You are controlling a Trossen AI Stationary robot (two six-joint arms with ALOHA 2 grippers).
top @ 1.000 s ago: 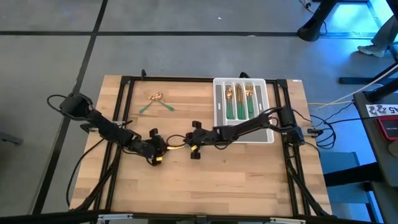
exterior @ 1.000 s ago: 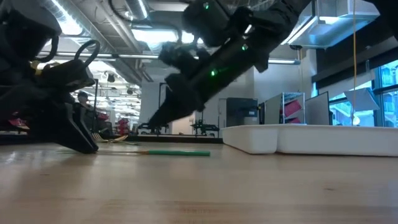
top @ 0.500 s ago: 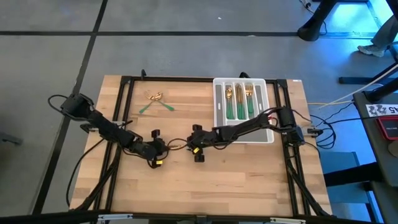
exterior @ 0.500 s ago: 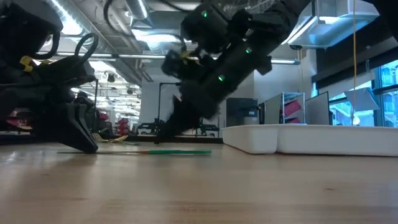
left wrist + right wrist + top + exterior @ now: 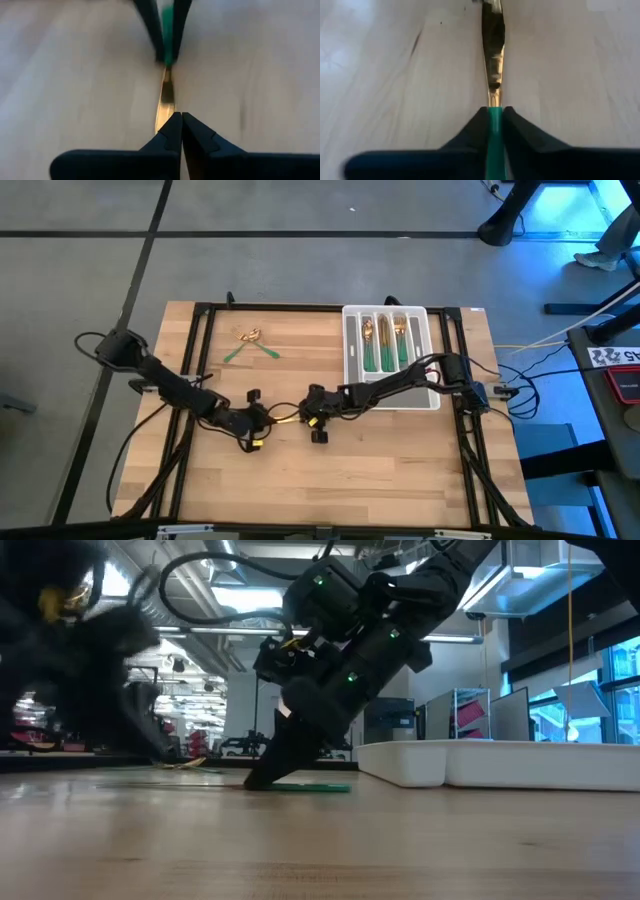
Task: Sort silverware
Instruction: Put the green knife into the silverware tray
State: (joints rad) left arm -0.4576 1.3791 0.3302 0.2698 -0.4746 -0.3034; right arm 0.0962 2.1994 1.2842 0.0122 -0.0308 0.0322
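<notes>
The right hand (image 5: 494, 120) has come down and pinched the knife's (image 5: 493, 50) green handle; the left hand (image 5: 177, 125), fingers together, is empty above its gold blade — a handover toward the tray (image 5: 352, 340).

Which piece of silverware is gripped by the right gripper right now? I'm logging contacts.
The knife at mid-table: right gripper clamps its green handle, left gripper is shut on nothing above its gold blade. The loose pair and the tray's pieces lie untouched.

wooden table (image 5: 400, 470), slotted tray (image 5: 350, 360), loose silverware (image 5: 250, 344)
</notes>
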